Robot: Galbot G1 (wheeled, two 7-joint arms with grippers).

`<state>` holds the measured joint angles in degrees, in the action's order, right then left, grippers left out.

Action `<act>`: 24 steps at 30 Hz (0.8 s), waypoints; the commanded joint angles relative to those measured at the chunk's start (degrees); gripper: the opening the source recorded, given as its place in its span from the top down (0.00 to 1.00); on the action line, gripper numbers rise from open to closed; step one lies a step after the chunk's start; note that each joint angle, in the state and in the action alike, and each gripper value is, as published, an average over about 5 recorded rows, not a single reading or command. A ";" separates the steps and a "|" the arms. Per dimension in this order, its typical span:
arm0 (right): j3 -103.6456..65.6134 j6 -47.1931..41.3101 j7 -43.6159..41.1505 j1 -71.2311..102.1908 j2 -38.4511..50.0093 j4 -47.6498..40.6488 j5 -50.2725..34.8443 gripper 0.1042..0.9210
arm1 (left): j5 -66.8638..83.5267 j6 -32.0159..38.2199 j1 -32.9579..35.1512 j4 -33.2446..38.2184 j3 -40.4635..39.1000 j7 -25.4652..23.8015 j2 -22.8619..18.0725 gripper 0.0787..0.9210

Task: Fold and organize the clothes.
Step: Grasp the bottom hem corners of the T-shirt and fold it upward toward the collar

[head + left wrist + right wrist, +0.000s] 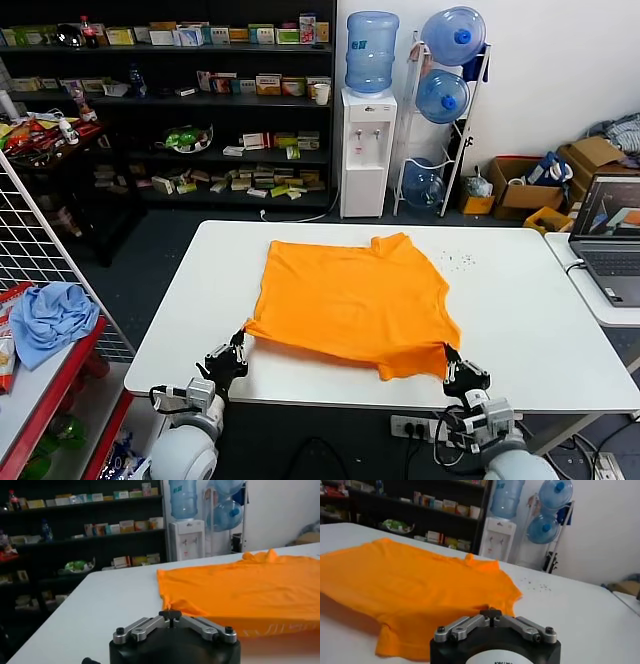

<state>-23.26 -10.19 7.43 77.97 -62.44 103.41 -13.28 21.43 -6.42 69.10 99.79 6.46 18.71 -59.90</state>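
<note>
The clothes are one bright orange T-shirt spread flat on the white table, collar towards the right. My left gripper is shut on the shirt's near left corner, which is pulled to a point back from the table's front edge. My right gripper is shut on the near right corner. In the left wrist view the orange T-shirt runs into the closed left gripper, and white lettering shows on its underside. In the right wrist view the T-shirt meets the closed right gripper.
A laptop sits on a side table at the right. A light blue cloth lies on a red rack at the left. Small dark specks dot the table beyond the shirt. Shelves, a water dispenser and boxes stand behind.
</note>
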 commanded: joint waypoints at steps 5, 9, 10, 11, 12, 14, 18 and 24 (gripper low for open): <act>6.70 0.36 0.14 -17.98 1.27 -13.87 -2.57 0.98 | -0.65 0.49 -9.57 -9.15 -2.70 -0.64 0.10 0.99; 8.40 -0.13 0.24 -20.35 0.53 -16.98 -3.12 0.98 | -0.71 0.45 -10.10 -10.13 -4.46 -0.92 -0.20 0.99; 8.68 -0.15 0.24 -20.72 0.32 -17.61 -3.16 0.98 | -0.73 0.44 -10.16 -10.33 -4.81 -0.96 -0.37 0.99; 8.86 -0.14 0.22 -20.98 0.14 -18.06 -3.15 0.98 | -0.75 0.42 -10.19 -10.46 -5.06 -0.97 -0.53 0.99; 9.03 -0.13 0.17 -21.23 -0.03 -18.56 -3.14 0.98 | -0.79 0.41 -10.21 -10.56 -5.29 -0.98 -0.73 0.99; 9.20 -0.07 0.00 -21.50 -0.18 -19.17 -3.15 0.98 | -0.85 0.36 -10.20 -10.70 -5.61 -0.92 -1.06 0.99; 9.36 0.18 -0.42 -22.04 -0.10 -20.41 -3.33 0.98 | -1.06 0.26 -10.07 -10.78 -5.95 -0.90 -1.30 0.99; 9.22 0.93 -1.66 -23.27 -0.53 -22.64 -3.96 0.98 | -1.02 -0.12 -9.80 -10.53 -5.59 -1.49 -1.13 0.99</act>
<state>-15.14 -9.57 6.55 57.88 -62.76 84.94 -16.69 20.37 -6.25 60.08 89.92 1.48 17.66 -60.88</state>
